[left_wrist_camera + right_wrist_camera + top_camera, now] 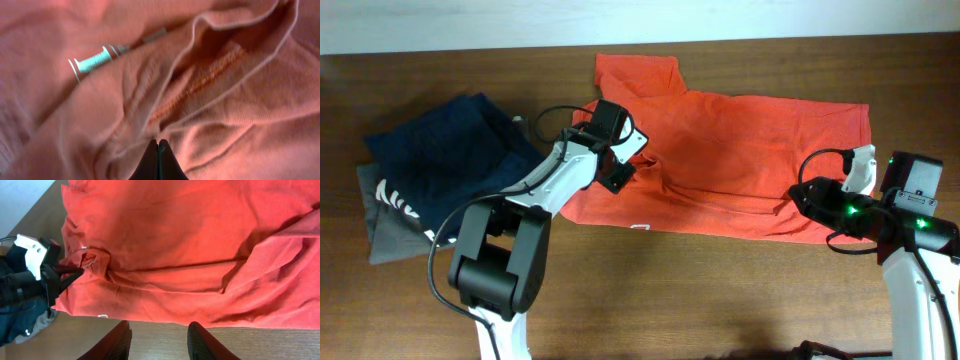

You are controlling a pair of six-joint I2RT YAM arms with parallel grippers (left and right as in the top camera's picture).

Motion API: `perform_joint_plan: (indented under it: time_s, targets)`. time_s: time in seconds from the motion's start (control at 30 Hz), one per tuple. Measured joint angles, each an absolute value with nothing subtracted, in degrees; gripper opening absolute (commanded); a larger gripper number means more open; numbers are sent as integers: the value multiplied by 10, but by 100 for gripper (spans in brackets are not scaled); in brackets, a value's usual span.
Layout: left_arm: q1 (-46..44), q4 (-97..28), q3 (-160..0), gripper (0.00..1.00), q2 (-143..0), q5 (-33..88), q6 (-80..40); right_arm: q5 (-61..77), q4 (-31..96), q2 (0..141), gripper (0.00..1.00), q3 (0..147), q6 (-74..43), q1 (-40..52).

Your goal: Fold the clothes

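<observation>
The clothes, an orange-red T-shirt point(740, 150), lie spread across the back half of the table, with one sleeve toward the far edge. My left gripper point(619, 178) is down on the shirt's left part. In the left wrist view its jaws point(159, 142) are shut, and wrinkles in the cloth point(225, 100) run in to the tips, next to a darker orange seam. From the right wrist view, the left gripper point(75, 272) meets a bunched fold of the shirt point(190, 240). My right gripper point(160, 324) stands open above the shirt's right part point(805, 192).
A navy blue garment with white lettering point(450, 150) lies at the left on top of a grey garment point(390, 235). A small white tag point(640, 227) shows at the shirt's near edge. Bare wooden table point(720, 290) lies in front of the shirt.
</observation>
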State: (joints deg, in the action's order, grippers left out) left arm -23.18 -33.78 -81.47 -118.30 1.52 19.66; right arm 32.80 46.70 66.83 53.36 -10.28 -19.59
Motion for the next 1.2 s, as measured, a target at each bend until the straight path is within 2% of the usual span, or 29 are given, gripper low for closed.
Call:
perform_joint_plan:
  time_s: [0.33, 0.63, 0.73, 0.87, 1.07, 1.13, 1.17, 1.2]
  targets:
    - [-233, -284, -816, 0, -1209, 2, 213, 328, 470, 668, 41, 534, -103, -196]
    - [-234, -291, -839, 0, -1218, -15, 212, 328, 472, 668, 42, 534, -103, -196]
    - [-234, -308, -841, 0, -1218, -18, 212, 328, 476, 670, 41, 534, -100, -196]
    - [-234, -339, -844, 1, -1218, -20, 210, 327, 498, 702, 34, 534, -84, -189]
    - [-233, -392, -856, 10, -1213, -24, 176, 324, 480, 770, 33, 533, -46, -138]
    - [-233, -405, -857, 11, -1202, -24, 163, 317, 460, 785, 12, 533, -39, -114]
    - [-233, -411, -857, 11, -1193, -24, 158, 312, 454, 791, 6, 533, -41, -105]
    - [-233, -415, -858, 11, -1182, -24, 153, 296, 451, 799, 6, 533, -55, -96]
